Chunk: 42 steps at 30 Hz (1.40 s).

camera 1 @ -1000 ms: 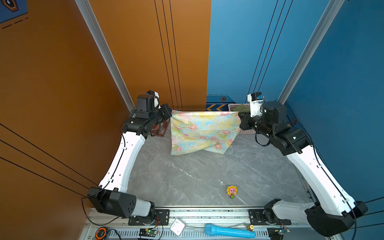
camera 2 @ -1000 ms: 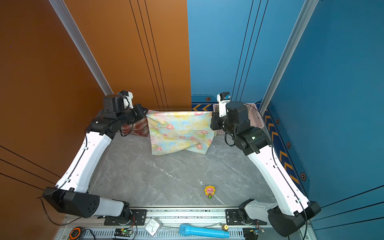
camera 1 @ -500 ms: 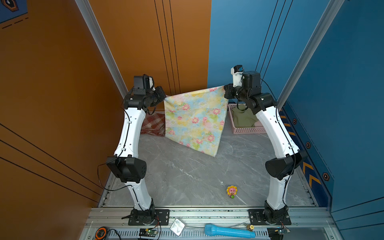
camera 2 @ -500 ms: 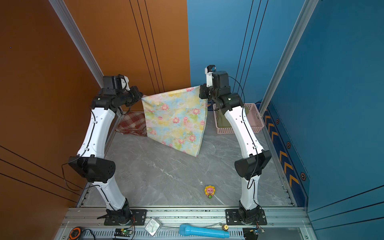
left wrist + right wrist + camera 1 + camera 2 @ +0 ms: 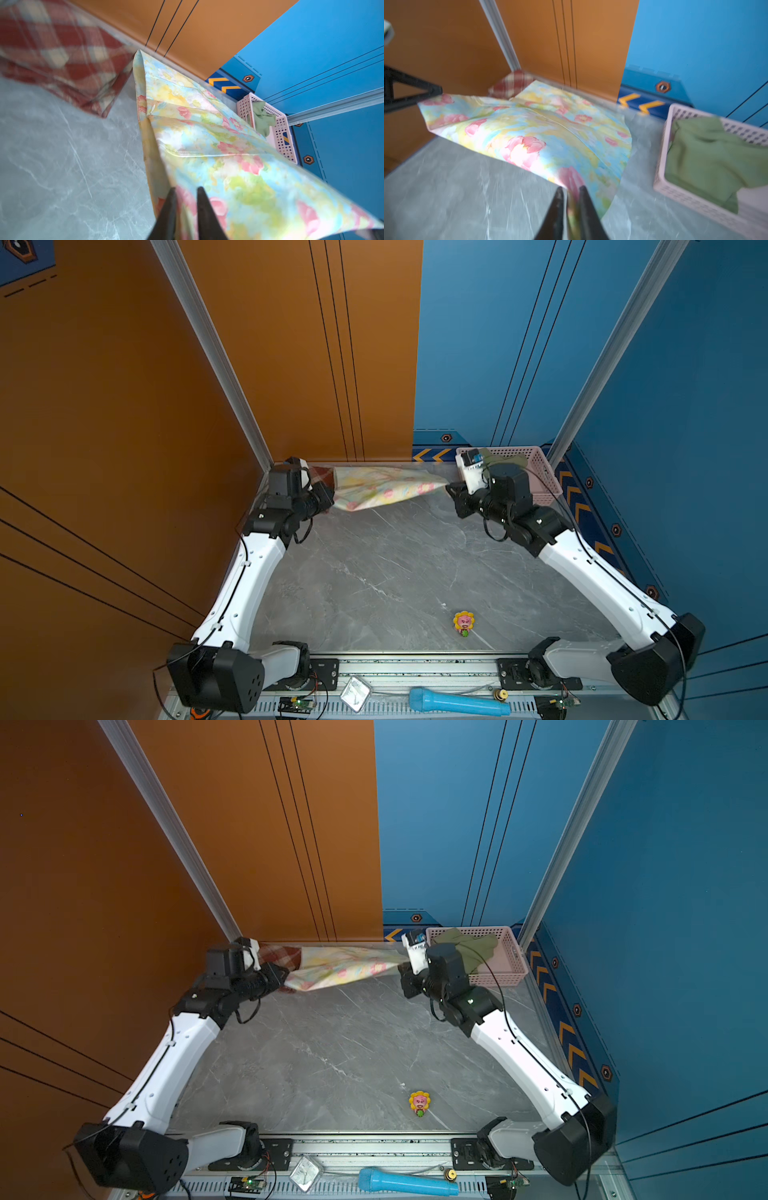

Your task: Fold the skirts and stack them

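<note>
Yellow-blue floral skirt (image 5: 382, 489), hoisted high a moment ago, is now being lowered near the far edge of the surface (image 5: 395, 572), left hand (image 5: 187, 188) and right hand (image 5: 570, 188) both unclenched at its corners, folding probably next.

A pink basket (image 5: 496, 980) sits at the far right corner of the grey marble table (image 5: 395, 572); a sunflower toy (image 5: 464, 622) stands near its front edge, and a blue microphone (image 5: 457, 701) lies just beyond.

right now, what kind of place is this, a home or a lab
Probably a robot test cell, not a home: two arms bolted to a metal rail, panel walls with hazard chevrons, and staged props like the floral skirt and pink basket.
</note>
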### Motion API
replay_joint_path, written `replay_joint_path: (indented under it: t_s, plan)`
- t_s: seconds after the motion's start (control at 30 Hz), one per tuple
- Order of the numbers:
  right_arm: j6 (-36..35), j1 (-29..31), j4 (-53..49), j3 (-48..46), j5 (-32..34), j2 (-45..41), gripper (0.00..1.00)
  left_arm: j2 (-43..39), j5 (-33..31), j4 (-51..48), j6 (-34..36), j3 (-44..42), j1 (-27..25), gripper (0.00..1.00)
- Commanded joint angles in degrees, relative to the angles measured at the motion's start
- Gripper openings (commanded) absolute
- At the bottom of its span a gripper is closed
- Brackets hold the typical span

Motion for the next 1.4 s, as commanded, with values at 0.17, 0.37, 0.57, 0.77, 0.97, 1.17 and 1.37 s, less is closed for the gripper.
replay_joint_path:
  t_s: [0.17,0.37,0.57,0.77,0.97,1.17,1.37]
  plan:
    - [6.44,5.37,2.50,-21.59,6.07,-15.38,0.76,-11.71,-10.30,-0.86,-3.00,-18.97,-0.19,0.80]
    - [11.97,3.45,-0.29,-17.03,2.31,-6.19,0.67,-3.71,-9.76,-3.57,-2.92,-15.21,-2.04,0.79]
    - [17.41,4.36,-2.04,-11.34,-0.99,9.82,0.56,5.23,-9.31,-4.57,-1.18,-12.43,-6.53,0.77]
    - [19.28,6.60,-3.47,-9.64,0.18,18.11,0.49,11.83,-8.37,-4.70,0.19,-12.37,-10.12,0.76]
    - [19.19,8.38,-5.20,-11.50,2.87,18.80,0.47,15.50,-8.27,-4.66,1.89,-13.87,-11.11,0.71]
    - [19.45,9.32,-5.20,-11.33,3.39,20.45,0.45,18.49,-7.87,-4.09,1.74,-14.54,-12.71,0.67]
    - [20.32,9.74,-5.45,-11.28,2.44,24.77,0.42,19.96,-8.01,-4.06,1.44,-15.78,-13.34,0.63]
